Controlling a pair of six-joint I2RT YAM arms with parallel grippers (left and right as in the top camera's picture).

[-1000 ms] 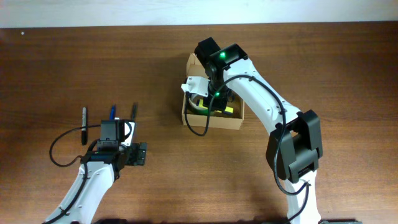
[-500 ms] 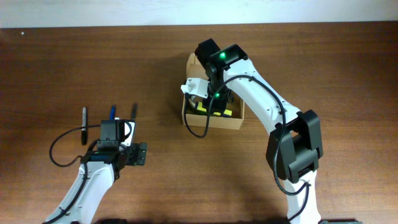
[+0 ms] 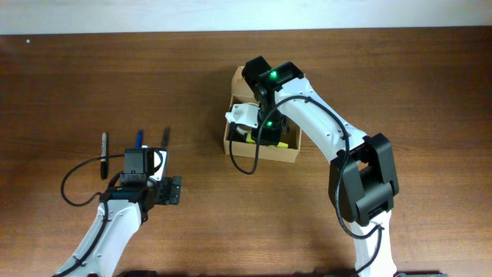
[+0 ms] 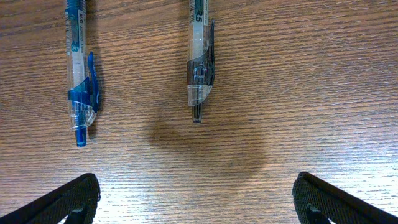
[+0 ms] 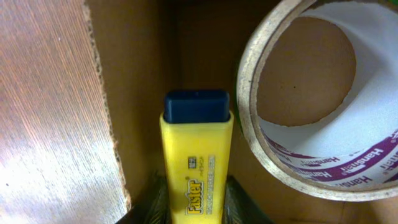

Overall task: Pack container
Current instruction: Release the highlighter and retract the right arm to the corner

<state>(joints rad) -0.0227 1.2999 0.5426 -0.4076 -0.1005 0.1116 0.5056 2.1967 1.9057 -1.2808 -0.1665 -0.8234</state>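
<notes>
Our container (image 3: 265, 152) sits mid-counter, nearer the far edge. Inside it we see a tape roll (image 5: 323, 165) right beside the yellow marker (image 5: 196, 162), which the right claw (image 5: 194, 208) pinches. The left claw (image 4: 196, 202) gapes wide over a blue pen (image 4: 79, 74) and a black pen (image 4: 200, 62), toward the front-left corner.

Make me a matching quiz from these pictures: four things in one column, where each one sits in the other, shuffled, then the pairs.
1. yellow highlighter
2. tape roll
3. blue pen
4. container

A. on the table before the left gripper
B. open, with items inside
C. held by the right gripper
D. in the container, beside the yellow highlighter

Pairs: 1-C, 2-D, 3-A, 4-B
</notes>
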